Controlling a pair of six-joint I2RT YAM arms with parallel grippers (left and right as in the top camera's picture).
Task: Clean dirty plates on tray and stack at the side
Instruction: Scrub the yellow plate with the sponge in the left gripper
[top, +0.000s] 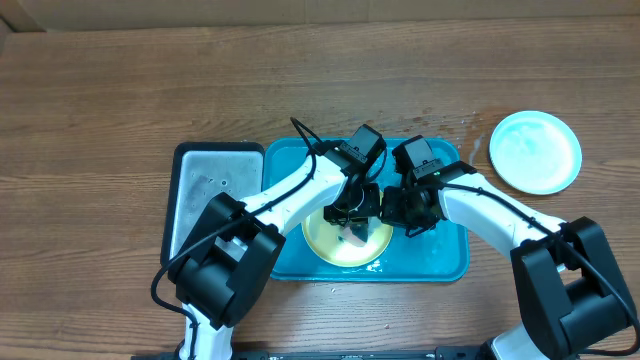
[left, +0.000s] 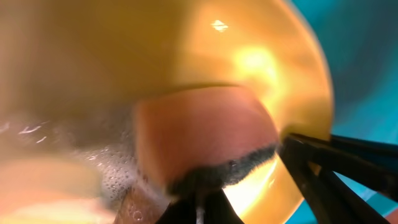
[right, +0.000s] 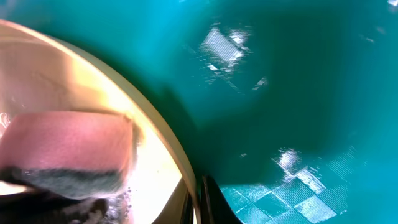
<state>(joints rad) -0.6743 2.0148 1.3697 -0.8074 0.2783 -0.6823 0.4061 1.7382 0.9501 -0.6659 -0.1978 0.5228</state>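
Note:
A yellow-green plate lies in the teal tray, near its front. My left gripper is shut on a pink sponge with a dark scouring side, which presses on the plate's sudsy face. My right gripper is shut on the plate's right rim, one finger on each side. The sponge shows at the left of the right wrist view. A light blue plate rests on the table to the right of the tray.
A grey metal tray with a black rim sits against the teal tray's left side. The teal tray's wet, textured base shows beside the plate. Both arms meet over the tray's middle.

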